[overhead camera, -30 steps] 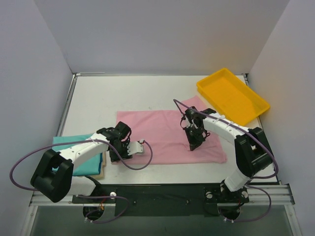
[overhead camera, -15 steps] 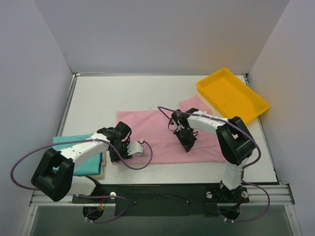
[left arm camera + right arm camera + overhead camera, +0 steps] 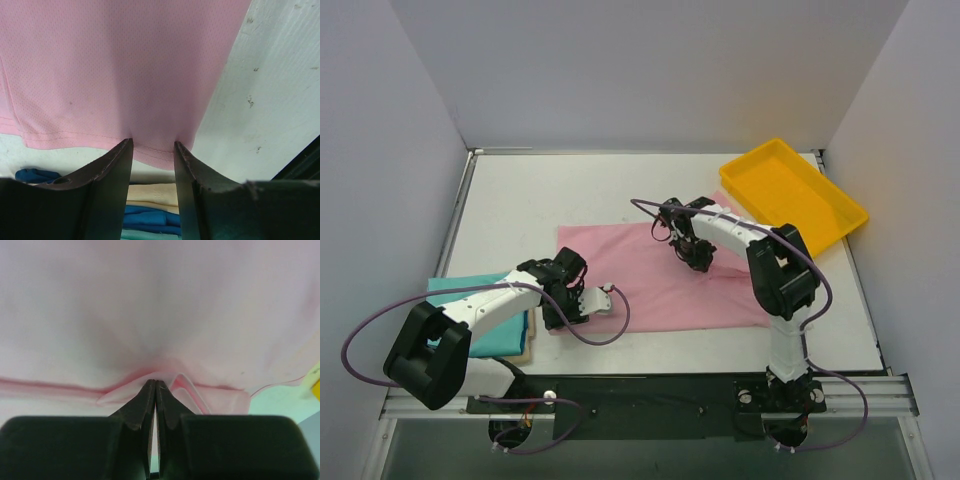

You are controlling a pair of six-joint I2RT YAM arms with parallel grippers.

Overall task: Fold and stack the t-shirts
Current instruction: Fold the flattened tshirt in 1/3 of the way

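Clamping a sliver of pink t-shirt [image 3: 160,300], the right claw [image 3: 153,383] is perhaps risking slippage, the left claw [image 3: 152,145] gaping apart.

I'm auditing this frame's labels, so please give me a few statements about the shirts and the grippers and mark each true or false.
1. The right gripper is pinched shut on a fold of the pink t-shirt. True.
2. The teal t-shirt lies in the yellow tray. False: it lies folded at the near left of the table, on top of the cream t-shirt. Nothing shows in the tray.
3. The left gripper has its fingers apart at the pink t-shirt's hem. True.
4. The pink t-shirt sits folded on the stack. False: it lies spread over the middle of the table, beside the stack.
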